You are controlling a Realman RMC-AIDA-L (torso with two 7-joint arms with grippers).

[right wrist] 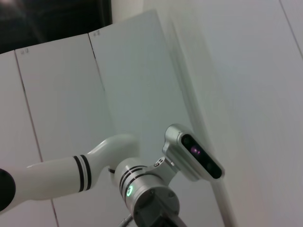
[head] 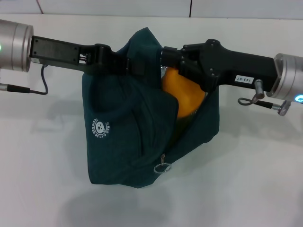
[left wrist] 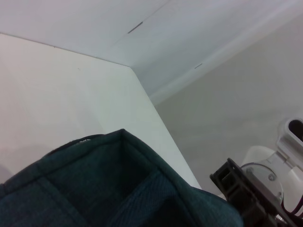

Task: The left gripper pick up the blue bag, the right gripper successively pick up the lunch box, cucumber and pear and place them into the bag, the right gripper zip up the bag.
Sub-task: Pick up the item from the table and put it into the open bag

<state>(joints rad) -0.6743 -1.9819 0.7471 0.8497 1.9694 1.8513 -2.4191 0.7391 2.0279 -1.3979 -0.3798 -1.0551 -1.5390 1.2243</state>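
1. Tension ran along the top edge of the blue bag [head: 128,137]: the left claw [head: 124,65] was clenched on the upper rim, holding the bag lifted so its mouth gaped toward the right arm, while the bottom hung close to the tabletop [head: 246,189], perhaps just brushing it.
2. The right claw [head: 171,60] reached in from the opposite side, at the bag's mouth right above the pear [head: 182,97]. Its fingers gripped the bag's rim, not the pear.
3. The pear sat in the open mouth, its broad orange flank showing; its stem end was hidden, so its pointing was uncertain.
4. The bag's long axis ran up and down the head view, opening upward, logo facing the camera.
5. The zipper pull [head: 162,167] dangled low on the front, so the zip looked undone.
6. No lunch box or cucumber showed; presumably they were inside.
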